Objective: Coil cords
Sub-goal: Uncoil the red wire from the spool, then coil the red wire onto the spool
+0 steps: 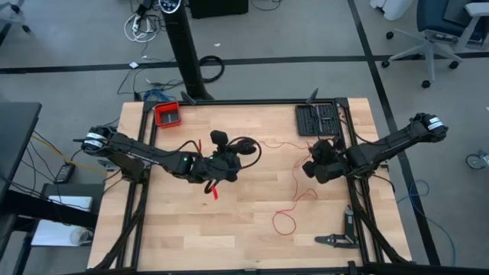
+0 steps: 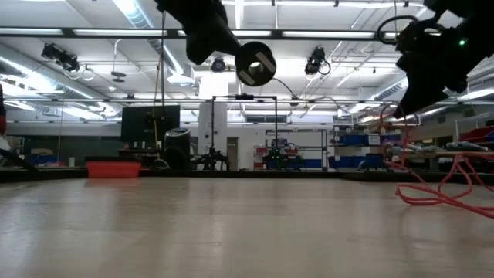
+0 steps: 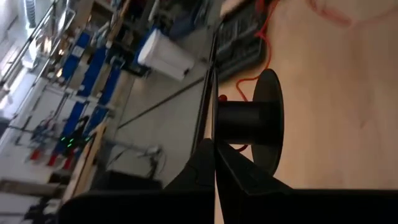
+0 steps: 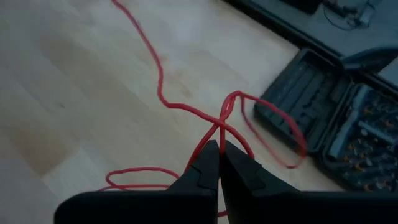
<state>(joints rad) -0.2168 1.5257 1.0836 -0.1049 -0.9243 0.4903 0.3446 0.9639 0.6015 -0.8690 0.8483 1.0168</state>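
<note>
I take the black bit case (image 1: 318,120) at the far right of the table (image 1: 252,229) as my landmark. The right gripper (image 4: 218,147) hangs just in front of this case, toward the near edge. Its two fingers are pressed together, and the thin red cord (image 4: 160,74) is pinched between their tips, at a place where two strands cross. From there one loop of the cord hangs in the air toward the case, clear of its edge, and another loop lies on the wood beside the fingers. In the high view the cord (image 1: 294,195) runs from this gripper down to a loose loop near the front edge, well apart from the case.

The left gripper (image 3: 215,144) is well to the left of the case, over the middle of the table. Its fingers are closed, and a black spool (image 3: 254,121) sits right at their tips; they hold it in the air. A red tray (image 1: 167,114) stands at the far left, well apart from the case.
</note>
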